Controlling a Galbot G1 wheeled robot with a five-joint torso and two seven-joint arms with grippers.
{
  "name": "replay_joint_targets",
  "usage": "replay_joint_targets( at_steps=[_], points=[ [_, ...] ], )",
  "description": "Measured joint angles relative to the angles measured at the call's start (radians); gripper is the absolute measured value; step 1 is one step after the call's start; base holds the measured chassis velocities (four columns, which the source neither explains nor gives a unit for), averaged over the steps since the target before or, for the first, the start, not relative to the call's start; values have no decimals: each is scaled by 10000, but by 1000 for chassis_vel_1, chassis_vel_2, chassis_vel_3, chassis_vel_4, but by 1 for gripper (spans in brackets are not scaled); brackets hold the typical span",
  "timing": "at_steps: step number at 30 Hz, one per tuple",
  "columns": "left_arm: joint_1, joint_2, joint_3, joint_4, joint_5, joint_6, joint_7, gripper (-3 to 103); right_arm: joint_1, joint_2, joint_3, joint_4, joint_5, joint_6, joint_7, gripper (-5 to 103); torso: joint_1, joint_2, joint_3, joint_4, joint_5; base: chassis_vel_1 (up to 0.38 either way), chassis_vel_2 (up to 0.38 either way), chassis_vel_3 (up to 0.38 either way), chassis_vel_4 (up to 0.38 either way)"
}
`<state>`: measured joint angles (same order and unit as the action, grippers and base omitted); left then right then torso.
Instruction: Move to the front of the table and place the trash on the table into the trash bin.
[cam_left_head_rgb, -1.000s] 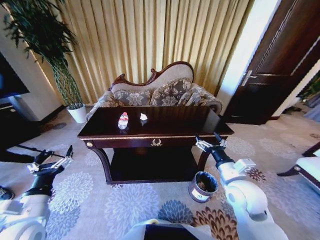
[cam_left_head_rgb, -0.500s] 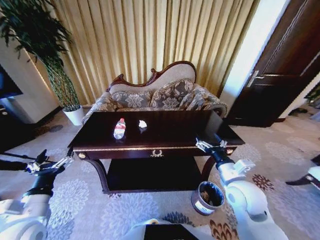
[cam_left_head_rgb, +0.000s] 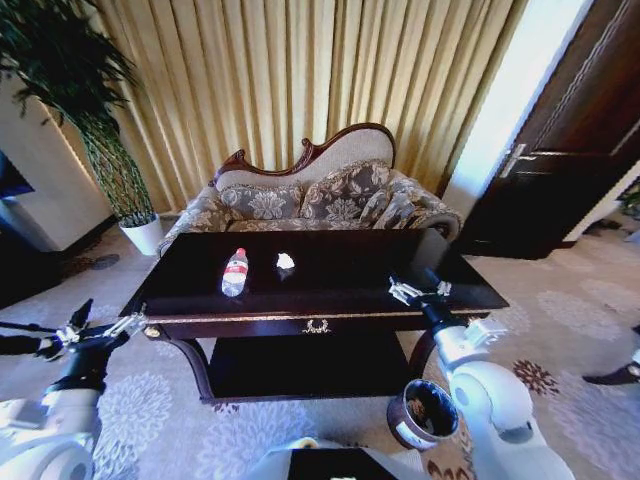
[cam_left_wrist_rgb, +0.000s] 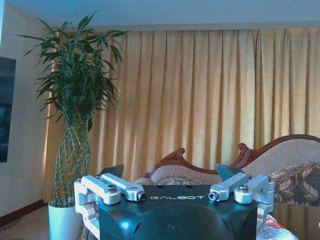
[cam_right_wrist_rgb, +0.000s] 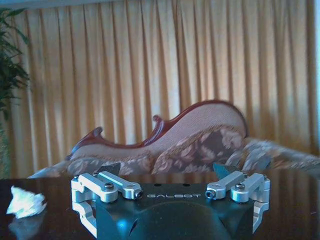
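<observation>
I'm rolling up to the glossy dark-brown wooden table (cam_left_head_rgb: 330, 268). Small round dark trash bin (cam_left_head_rgb: 426, 412) sits on carpet by the table's front-right leg. R gripper (cam_left_head_rgb: 417, 291) hovers over the table's front-right edge, fingers wide; L gripper (cam_left_head_rgb: 92, 327) off its front-left corner, also wide, both empty. Mid-table: clear plastic bottle w/ red-white label (cam_left_head_rgb: 235, 272), crumpled white paper wad (cam_left_head_rgb: 285, 261) just beside. Best to stop square, w/o nudging the bin.
</observation>
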<state>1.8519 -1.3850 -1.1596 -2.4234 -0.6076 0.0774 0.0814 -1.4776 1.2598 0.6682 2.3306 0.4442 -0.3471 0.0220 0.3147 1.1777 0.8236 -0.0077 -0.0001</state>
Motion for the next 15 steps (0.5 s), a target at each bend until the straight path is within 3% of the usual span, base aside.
replay_joint_targets(
  at_steps=[4, 7, 15],
  points=[
    [32, -12, -55, -73, 0, 7, 2, 100, 742, -496, -356, -408, 842, -810, 15, 100, -8, 3, -3, 2, 1, 0, 0, 0, 0],
    [155, -134, -201, -220, 1, 26, -2, 100, 1858, -1428, -1191, -1205, 1889, -1579, 71, 100, -11, 5, -4, 2, 1, 0, 0, 0, 0],
    [316, -339, -311, -515, -6, 171, -100, 100, 4115, -1991, -3140, -2788, 2453, -1870, 258, 100, -6, 3, -1, 3, 2, 0, 0, 0, 0]
  ],
)
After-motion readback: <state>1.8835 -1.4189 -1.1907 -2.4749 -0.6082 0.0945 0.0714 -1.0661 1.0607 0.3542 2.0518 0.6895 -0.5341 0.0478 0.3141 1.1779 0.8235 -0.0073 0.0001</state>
